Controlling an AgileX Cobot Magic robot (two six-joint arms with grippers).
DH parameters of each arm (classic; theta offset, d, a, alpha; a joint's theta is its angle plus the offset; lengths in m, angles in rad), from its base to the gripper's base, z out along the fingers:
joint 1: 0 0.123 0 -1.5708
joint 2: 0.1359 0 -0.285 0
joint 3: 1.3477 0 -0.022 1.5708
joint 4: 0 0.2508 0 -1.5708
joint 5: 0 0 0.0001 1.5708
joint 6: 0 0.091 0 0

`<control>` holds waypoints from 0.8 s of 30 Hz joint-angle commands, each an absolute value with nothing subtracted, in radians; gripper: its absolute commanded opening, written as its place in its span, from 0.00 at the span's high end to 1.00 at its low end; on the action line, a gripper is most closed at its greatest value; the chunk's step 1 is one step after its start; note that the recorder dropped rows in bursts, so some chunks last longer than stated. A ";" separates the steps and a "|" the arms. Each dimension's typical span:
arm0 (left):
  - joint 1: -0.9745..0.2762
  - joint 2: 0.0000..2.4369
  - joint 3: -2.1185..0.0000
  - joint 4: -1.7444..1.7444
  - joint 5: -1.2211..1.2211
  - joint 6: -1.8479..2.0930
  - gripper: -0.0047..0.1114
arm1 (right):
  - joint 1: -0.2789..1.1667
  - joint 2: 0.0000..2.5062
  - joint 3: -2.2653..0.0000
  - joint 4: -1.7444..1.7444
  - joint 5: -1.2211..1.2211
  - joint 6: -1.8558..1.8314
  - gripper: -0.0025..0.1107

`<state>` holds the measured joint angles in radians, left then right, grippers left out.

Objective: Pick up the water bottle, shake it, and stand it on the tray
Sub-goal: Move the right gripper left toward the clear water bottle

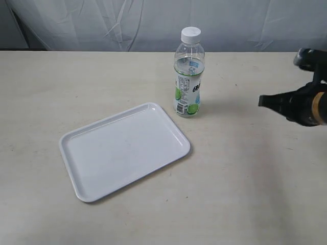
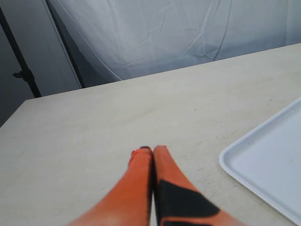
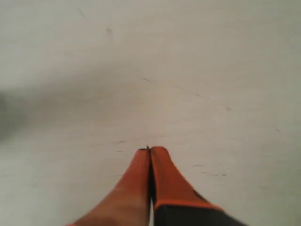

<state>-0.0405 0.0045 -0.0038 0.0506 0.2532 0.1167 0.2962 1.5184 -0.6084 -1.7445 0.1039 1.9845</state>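
The water bottle (image 1: 189, 74) stands upright on the table, white cap on top, lime label round its lower half, just beyond the far right corner of the white tray (image 1: 122, 150). The tray lies flat and bare, and one corner of the tray (image 2: 270, 165) shows in the left wrist view. My right gripper (image 1: 261, 100) hovers at the right edge of the exterior view, well to the right of the bottle, its orange fingers (image 3: 162, 174) pressed together over bare table. My left gripper (image 2: 151, 149) is shut on nothing, beside the tray corner; the exterior view does not show it.
A pale table (image 1: 245, 194) fills the exterior view, with a grey-white cloth backdrop (image 1: 102, 23) behind its far edge. In the left wrist view a dark pole (image 2: 21, 61) stands past the table's edge.
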 commanded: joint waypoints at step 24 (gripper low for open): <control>-0.043 0.000 0.000 0.047 0.243 0.114 0.96 | 0.758 1.611 -0.753 -1.717 0.247 1.929 0.99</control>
